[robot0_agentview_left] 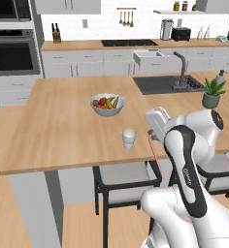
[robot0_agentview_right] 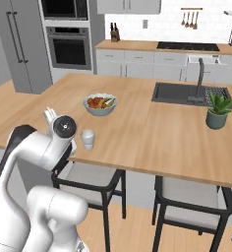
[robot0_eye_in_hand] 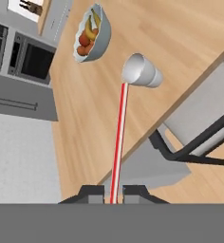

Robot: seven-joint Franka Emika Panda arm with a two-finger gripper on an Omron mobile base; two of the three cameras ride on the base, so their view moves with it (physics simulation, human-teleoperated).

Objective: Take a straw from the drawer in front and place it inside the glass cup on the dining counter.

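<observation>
The gripper has its fingers drawn in narrow around the straw, which in the hand view runs from between the two tips straight out toward the glass cup, its far end reaching the cup's rim. The cup stands upright on the light-wood bench, near the front edge and a little nearer than the white fruit bowl; in the left base view the straw shows as a thin red line hanging below the hand, just right of the cup. A straw of this kind is likely very light and fairly stiff along its length, yet thin and smooth, so it could pivot or slip between the fingers if the hold is loose. The grip sits at one end, which leaves most of the length free to enter the cup but also lets the far tip swing with any small tilt of the hand. The cup itself looks light and could tip or slide if the straw pushes on its rim, so the tip probably wants to come in over the opening rather than against the wall.
</observation>
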